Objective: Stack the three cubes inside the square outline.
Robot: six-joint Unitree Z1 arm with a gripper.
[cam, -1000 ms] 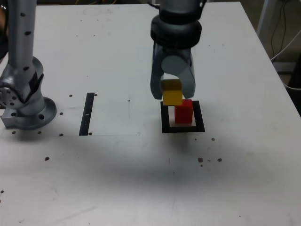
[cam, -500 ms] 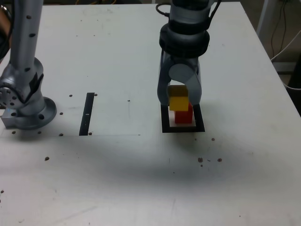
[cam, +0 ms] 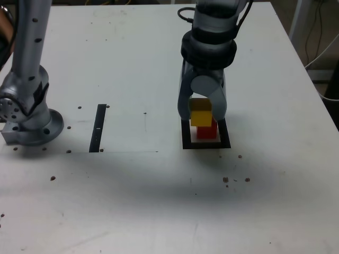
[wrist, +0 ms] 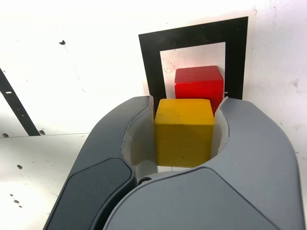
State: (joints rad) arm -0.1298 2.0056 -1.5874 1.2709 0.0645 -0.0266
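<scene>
My gripper (cam: 203, 114) is shut on the yellow cube (cam: 201, 117), which hangs just above the red cube (cam: 207, 130). The red cube stands inside the black square outline (cam: 186, 142) with a white centre. In the wrist view the yellow cube (wrist: 184, 131) is pinched between the two grey fingers (wrist: 129, 139), with the red cube (wrist: 199, 85) beyond it inside the square outline (wrist: 149, 62). The yellow cube sits slightly toward the exterior view's left of the red one. Whether the two cubes touch I cannot tell. No green cube shows.
The arm's grey base (cam: 29, 121) stands at the exterior view's left. A narrow black strip (cam: 98, 127) lies on the white table (cam: 159, 201) between base and outline. Cables hang off the table's far right edge (cam: 318, 53).
The gripper with the yellow cube has moved toward the exterior view's right and lower, from higher over the red cube to just above it.
</scene>
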